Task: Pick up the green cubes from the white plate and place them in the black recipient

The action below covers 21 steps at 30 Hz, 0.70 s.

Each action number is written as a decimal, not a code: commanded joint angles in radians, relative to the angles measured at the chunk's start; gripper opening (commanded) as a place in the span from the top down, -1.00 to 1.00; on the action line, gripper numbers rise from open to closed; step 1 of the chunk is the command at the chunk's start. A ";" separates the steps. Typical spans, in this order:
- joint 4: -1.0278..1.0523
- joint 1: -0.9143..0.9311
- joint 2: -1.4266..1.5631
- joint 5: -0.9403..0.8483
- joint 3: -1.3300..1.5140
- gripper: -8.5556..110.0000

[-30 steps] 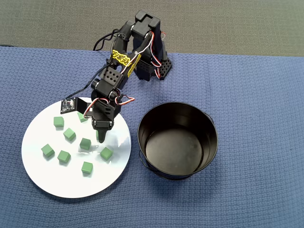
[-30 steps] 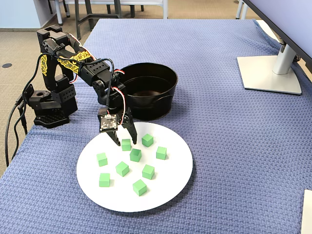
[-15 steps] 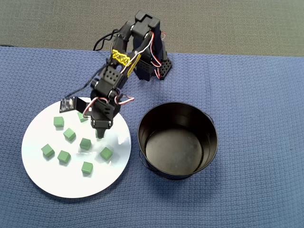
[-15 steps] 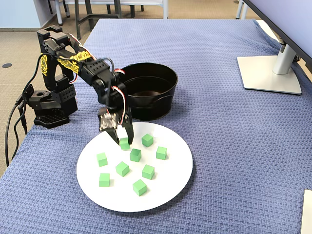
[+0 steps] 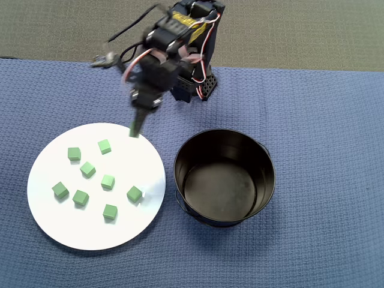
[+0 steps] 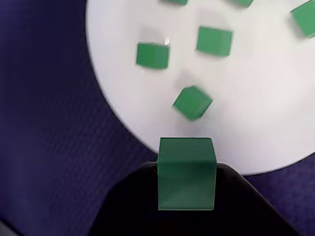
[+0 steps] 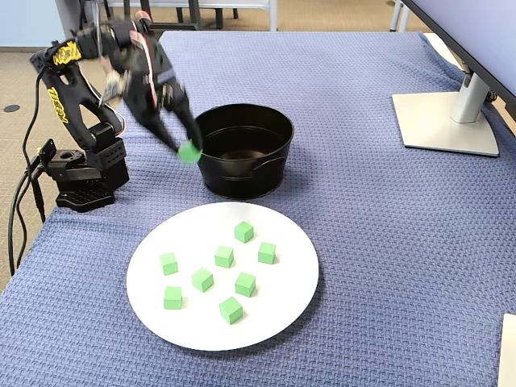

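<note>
My gripper (image 5: 135, 129) is shut on one green cube (image 6: 187, 172) and holds it in the air above the far edge of the white plate (image 5: 120, 231). In the fixed view the held cube (image 7: 189, 152) hangs just left of the black pot (image 7: 242, 173), about level with its rim. Several more green cubes, such as one in the overhead view (image 5: 108, 181), lie loose on the plate (image 7: 266, 310). The pot (image 5: 223, 192) stands right of the plate in the overhead view, and I see no cube inside it. The wrist view shows the plate (image 6: 256, 98) below, with a tilted cube (image 6: 192, 102) on it.
The arm's base (image 7: 81, 173) is clamped at the edge of the blue cloth (image 5: 324, 120), behind the plate, with cables trailing off it. A monitor stand (image 7: 447, 121) stands at the far right in the fixed view.
</note>
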 commanded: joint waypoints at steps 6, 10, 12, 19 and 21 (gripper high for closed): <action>-0.086 -0.532 0.015 0.250 -0.063 0.86; -0.129 -0.687 -0.120 0.341 -0.067 0.86; -0.143 -0.721 -0.175 0.357 -0.075 0.86; -0.161 -0.764 -0.201 0.318 -0.049 0.17; -0.132 -0.750 -0.181 0.285 -0.061 0.13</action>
